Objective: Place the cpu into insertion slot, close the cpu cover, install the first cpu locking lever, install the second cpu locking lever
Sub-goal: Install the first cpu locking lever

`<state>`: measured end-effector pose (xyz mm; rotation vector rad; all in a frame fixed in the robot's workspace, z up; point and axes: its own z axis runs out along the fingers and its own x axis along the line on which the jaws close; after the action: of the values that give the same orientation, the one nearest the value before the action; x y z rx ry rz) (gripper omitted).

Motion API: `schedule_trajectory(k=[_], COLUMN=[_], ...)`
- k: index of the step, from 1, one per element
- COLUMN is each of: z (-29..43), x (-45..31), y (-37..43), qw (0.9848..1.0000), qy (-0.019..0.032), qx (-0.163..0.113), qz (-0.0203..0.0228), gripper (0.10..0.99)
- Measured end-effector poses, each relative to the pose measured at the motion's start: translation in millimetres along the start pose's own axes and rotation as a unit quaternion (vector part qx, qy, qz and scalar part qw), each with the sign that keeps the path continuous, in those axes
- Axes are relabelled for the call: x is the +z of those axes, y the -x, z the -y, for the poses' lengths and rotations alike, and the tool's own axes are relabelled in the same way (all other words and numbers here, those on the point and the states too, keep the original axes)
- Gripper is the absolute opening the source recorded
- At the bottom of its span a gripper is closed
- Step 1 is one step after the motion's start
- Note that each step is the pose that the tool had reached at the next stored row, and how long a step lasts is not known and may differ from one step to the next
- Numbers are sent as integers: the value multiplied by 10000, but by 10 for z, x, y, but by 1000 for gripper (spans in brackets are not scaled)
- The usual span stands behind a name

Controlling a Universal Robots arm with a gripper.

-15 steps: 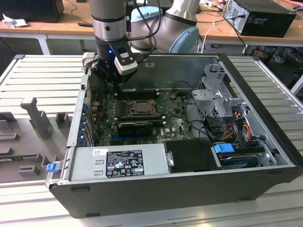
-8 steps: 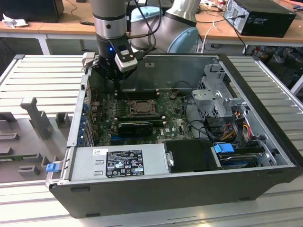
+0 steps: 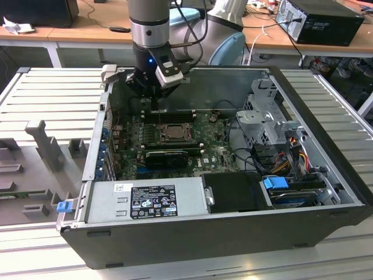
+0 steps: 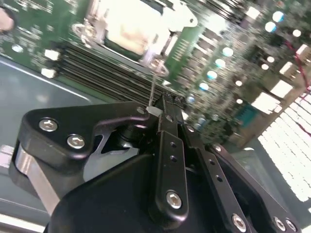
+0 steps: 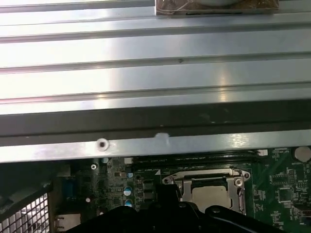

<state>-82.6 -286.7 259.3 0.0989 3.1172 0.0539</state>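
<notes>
1. Tool (image 3: 155, 106) hangs inside the open computer case (image 3: 233, 236), exterior view, at the green motherboard's (image 3: 218, 153) far edge.
2. Second wrist view: its black fingers (image 4: 170, 141) are shut beside a thin wire locking lever (image 4: 153, 86).
3. Pale square cpu (image 5: 210, 195) sits in the insertion slot (image 5: 190, 183), silvery cpu cover (image 5: 201, 173) framing it.

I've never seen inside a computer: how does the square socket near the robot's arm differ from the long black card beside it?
The insertion slot is small and square with a silvery metal rim; the expansion card is long, narrow and all black. The slot lies closer to the gripper, the card further toward the power supply. Both sit on the green motherboard.
</notes>
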Motion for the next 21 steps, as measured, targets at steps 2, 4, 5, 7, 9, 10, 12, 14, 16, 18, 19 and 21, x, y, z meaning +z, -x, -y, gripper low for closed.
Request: schedule_trajectory(k=[2,4,5,7,9,10,12,14,16,18,19,21], z=[-7,-14,-17,-23,-25,-25,-24,-23,-24,-24,-24,-23], x=[9,19,24,33,36,37,43,55,75,94,106,153], y=[95,195,243,341,373,374,374,377,389,403,412,429], qw=[10000,10000,10000,10000,9999,9997,9995,9995,9994,9989,9988,9987], qy=[-1,-2,-2,-2,133,249,314,313,317,317,317,318], qx=[0,0,-1,-1,2,5,5,-17,-160,-331,-360,-396], qz=[0,0,1,0,-8,-16,-19,-22,-31,-43,-44,-47], gripper=[106,106,106,106,106,106,106,106,106,106,106,106])
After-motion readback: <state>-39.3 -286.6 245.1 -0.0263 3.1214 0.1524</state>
